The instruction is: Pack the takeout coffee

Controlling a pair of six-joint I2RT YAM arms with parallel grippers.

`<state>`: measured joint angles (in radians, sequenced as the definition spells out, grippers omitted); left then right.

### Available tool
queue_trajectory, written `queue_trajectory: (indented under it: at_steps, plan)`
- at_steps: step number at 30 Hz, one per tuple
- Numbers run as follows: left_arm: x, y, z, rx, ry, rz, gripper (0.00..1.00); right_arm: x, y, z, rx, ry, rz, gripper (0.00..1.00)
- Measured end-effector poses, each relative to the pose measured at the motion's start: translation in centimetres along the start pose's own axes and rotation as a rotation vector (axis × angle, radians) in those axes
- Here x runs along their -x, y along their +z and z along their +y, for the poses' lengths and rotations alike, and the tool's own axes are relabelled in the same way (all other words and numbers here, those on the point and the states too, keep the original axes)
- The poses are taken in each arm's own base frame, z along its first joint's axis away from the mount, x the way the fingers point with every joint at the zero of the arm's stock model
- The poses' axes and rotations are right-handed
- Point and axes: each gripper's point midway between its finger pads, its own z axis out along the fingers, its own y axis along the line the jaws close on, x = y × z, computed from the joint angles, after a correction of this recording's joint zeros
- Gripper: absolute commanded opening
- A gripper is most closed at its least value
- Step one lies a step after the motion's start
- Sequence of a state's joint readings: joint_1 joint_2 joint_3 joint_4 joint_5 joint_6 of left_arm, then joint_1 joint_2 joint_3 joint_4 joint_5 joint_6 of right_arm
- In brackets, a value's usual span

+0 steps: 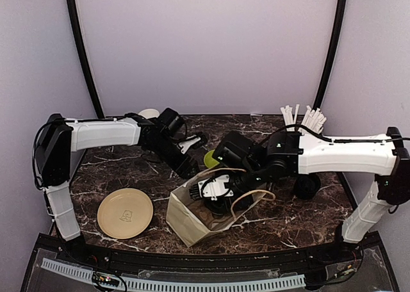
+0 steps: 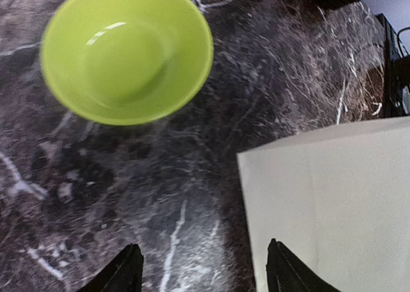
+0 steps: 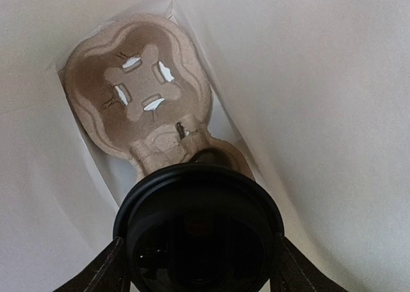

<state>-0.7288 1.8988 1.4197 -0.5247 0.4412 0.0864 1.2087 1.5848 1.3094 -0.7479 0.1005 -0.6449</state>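
My right tool is down inside the paper bag, its two fingers pressed against opposite sides of the takeout coffee, so the jaws stand wide but are closed on the cup. From my wrist I see only its black lid, which fills the gap between the fingers; the cup body is hidden underneath. The coffee hangs within the bag's pale walls, above the near end of a moulded pulp cup carrier that lies at the bottom of the bag, its far socket with four slits in plain sight. Whether the cup touches the carrier I cannot tell. My left tool is open with nothing gripped, hovering over the dark marbled bench just beside the bag; one finger overlaps the bag's outer wall in the wrist view and the other sits over bare bench. A green bowl stands on the bench beyond that tool, near the bag. From above, a tan plate lies left of the bag, and white straws stand at the far right.
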Motion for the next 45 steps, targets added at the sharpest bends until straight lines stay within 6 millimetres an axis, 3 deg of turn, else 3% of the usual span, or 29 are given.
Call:
queue_trajectory:
  at_steps: [5,8,16,20,26,32,37,41,45]
  plan:
    - [1.8,-4.7,3.4,0.113,-0.027,-0.102,0.69,0.8,-0.2,0.6,0.091,0.002,0.018,0.41]
    - [2.5,-7.0,4.4,0.154,-0.033,-0.153,0.69,0.8,0.1,0.7,0.131,0.011,0.027,0.41]
    - [2.9,-8.5,4.9,0.190,-0.034,-0.180,0.70,-0.3,2.4,-0.7,0.194,0.094,0.016,0.41]
    - [3.7,-10.2,4.8,0.214,-0.032,-0.216,0.70,-0.3,2.7,-1.1,0.215,0.115,-0.002,0.43]
    - [6.2,-15.0,3.1,0.246,-0.006,-0.332,0.70,-0.2,3.1,-1.5,0.239,0.136,-0.010,0.43]
    - [7.5,-21.3,-0.6,0.226,0.003,-0.485,0.69,0.4,3.1,-1.2,0.214,0.145,0.037,0.47]
    - [8.1,-25.0,-2.7,0.222,-0.004,-0.558,0.69,0.8,3.0,-0.9,0.167,0.137,0.071,0.62]
    - [7.1,-25.1,-3.6,0.230,-0.011,-0.519,0.71,0.3,2.7,-1.2,0.169,0.165,0.082,0.80]
    - [5.6,-23.6,-5.9,0.215,0.007,-0.432,0.72,-0.5,2.2,-1.7,0.179,0.195,0.094,0.87]
